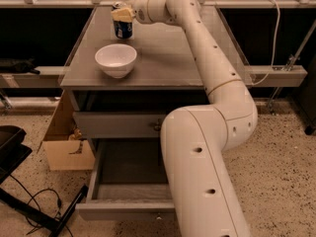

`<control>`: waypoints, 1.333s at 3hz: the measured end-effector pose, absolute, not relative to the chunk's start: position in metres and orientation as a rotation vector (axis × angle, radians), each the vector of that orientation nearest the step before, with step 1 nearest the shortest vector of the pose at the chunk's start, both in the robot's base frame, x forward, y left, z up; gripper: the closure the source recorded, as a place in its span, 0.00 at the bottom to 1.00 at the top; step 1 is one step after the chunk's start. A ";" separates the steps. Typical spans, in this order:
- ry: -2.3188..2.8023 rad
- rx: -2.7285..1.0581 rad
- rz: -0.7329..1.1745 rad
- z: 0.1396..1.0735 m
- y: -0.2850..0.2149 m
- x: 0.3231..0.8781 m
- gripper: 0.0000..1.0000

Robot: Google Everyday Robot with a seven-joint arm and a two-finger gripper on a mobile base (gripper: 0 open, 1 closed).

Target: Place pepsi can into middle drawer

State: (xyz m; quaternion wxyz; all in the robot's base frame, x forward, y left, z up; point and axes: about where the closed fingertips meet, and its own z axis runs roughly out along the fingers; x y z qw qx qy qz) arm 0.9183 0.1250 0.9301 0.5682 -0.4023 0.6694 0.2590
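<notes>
The pepsi can (123, 29), blue with a silver top, is held just above the far left of the grey cabinet top (168, 58). My gripper (122, 15) is at the can's upper part, reaching in from the right, and its fingers are shut on the can. The middle drawer (123, 209) is pulled open low in front, and its flat tray holds nothing. My white arm runs down from the cabinet top and covers the drawer's right part.
A white bowl (116, 59) stands on the cabinet top, in front of the can. The upper drawer front (116, 125) is closed. A cardboard box (66, 149) sits on the floor left of the cabinet. A black stand and cables (29, 216) lie at the lower left.
</notes>
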 end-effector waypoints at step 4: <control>1.401 -0.845 0.641 1.104 -0.003 0.727 1.00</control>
